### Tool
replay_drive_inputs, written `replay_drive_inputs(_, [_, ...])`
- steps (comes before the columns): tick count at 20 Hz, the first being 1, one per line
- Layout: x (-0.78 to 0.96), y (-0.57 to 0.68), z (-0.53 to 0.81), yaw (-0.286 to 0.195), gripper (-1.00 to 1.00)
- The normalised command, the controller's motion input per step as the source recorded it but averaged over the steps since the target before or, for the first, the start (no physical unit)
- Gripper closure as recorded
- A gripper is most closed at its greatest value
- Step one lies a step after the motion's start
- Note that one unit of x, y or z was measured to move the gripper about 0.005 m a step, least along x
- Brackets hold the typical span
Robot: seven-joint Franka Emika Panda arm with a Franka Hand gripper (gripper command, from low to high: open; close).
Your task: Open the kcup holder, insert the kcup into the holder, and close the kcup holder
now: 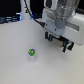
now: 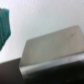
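Observation:
The kcup [image 1: 32, 52], a tiny white cup with a green top, stands upright on the white table toward the exterior view's left. My gripper [image 1: 58, 42] hangs to its right, a little above the table, with its two dark fingers [image 1: 50, 36] spread apart and nothing between them. The kcup is well clear of the fingers. In the exterior view the arm covers the kcup holder. The blurred wrist view shows a boxy block with a pale grey top [image 2: 52, 46] and a darker front, which looks like the kcup holder seen from above. No fingers show there.
A white table [image 1: 20, 70] spreads across the exterior view's lower half. Dark clutter and a cable [image 1: 15, 17] lie along the back. A teal object [image 2: 4, 26] sits at the wrist view's edge beside the block.

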Motion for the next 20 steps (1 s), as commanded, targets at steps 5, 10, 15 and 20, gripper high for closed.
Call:
replay_drive_inputs(5, [0.03,-0.45,0.35,-0.263,-1.00])
replay_drive_inputs(10, [-0.04,-0.38,0.30,-0.284,-1.00])
replay_drive_inputs(15, [-0.15,-0.34,0.09,-0.292,-1.00])
replay_drive_inputs(20, [-0.18,-0.37,-0.02,-0.291,-1.00])
